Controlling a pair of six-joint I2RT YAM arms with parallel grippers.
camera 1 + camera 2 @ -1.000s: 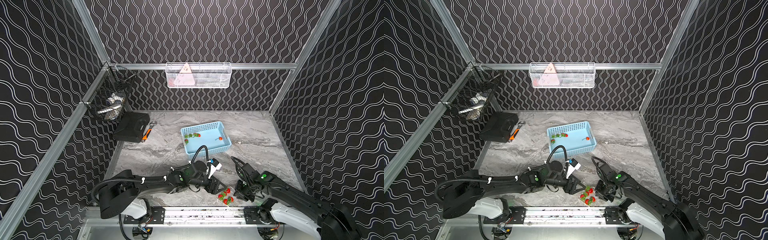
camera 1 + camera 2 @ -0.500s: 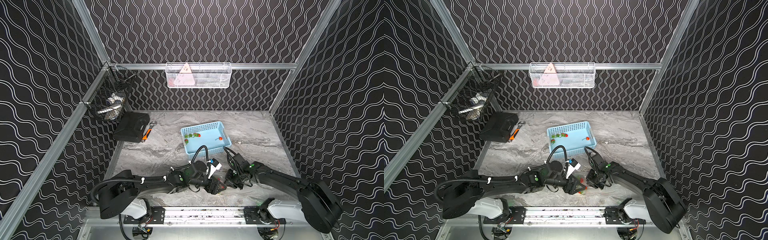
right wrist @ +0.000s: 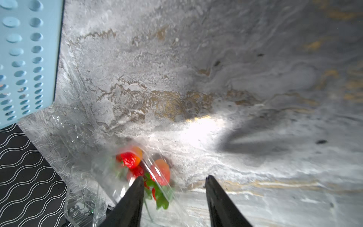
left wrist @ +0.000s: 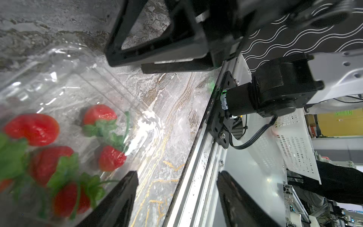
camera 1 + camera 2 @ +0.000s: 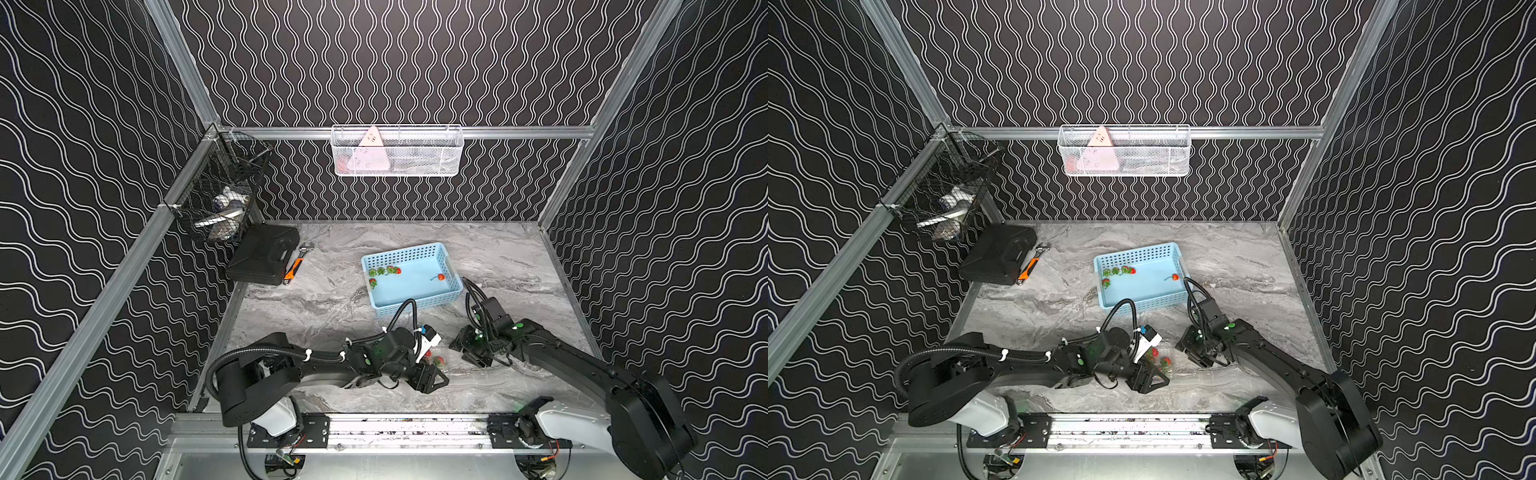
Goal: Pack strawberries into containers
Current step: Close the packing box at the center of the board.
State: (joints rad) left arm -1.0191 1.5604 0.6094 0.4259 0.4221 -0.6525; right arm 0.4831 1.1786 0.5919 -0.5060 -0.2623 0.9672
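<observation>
A clear container (image 5: 435, 360) (image 5: 1162, 362) holding several strawberries (image 4: 99, 115) (image 3: 130, 159) lies on the marble table between the two grippers. My left gripper (image 5: 430, 377) (image 4: 176, 173) is open just in front of it, and only table and rail show between its fingers. My right gripper (image 5: 466, 352) (image 3: 174, 177) is open at the container's right side; the clear plastic edge and a green leaf reach in beside one finger (image 3: 133, 196). More strawberries (image 5: 384, 271) lie in the blue basket (image 5: 419, 306) behind.
A black case (image 5: 264, 257) and an orange-handled tool (image 5: 293, 270) lie at the back left. A black wire basket (image 5: 216, 199) hangs on the left wall and a white mesh basket (image 5: 397, 151) on the back wall. The metal rail (image 5: 374, 428) runs along the front edge.
The right arm swung from the front edge inward to beside the left gripper. The container with berries shifted away from the front edge with it. The right jaws then opened.
</observation>
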